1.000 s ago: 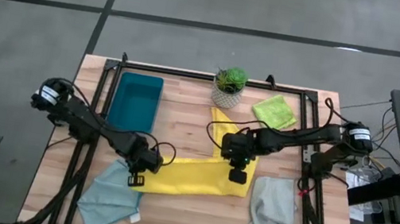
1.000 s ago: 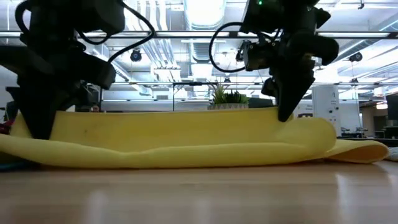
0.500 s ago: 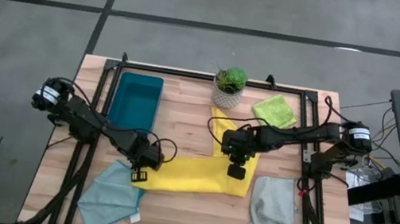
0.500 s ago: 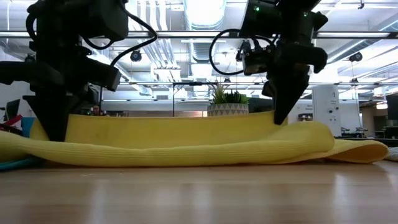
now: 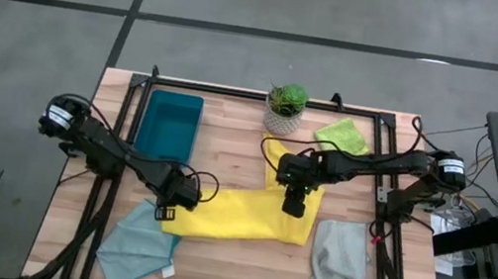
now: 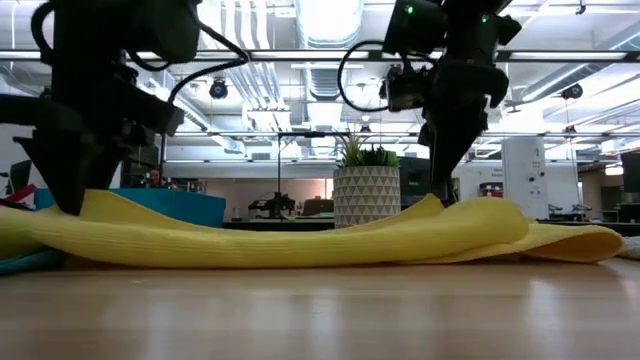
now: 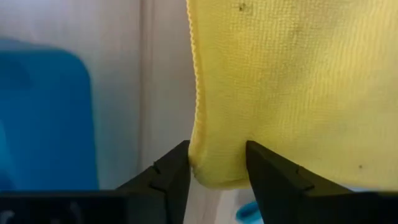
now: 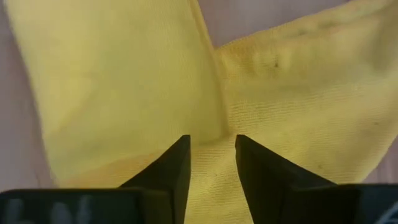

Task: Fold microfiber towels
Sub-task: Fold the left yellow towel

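Yellow towel (image 5: 237, 213) is laid mid-table, long axis running left-right, with a second leg bent toward the far edge near the plant pot (image 5: 283, 117). Its left end has been let go by the left gripper (image 5: 165, 211), jaws opening at the corner in the left wrist view. Its far-right corner has been let go by the right gripper (image 5: 293, 207), jaws likewise opening above the cloth. Both ends are released low over the table (image 5: 229, 136). Each arm is nearest its own end. The fold is judged part-done.
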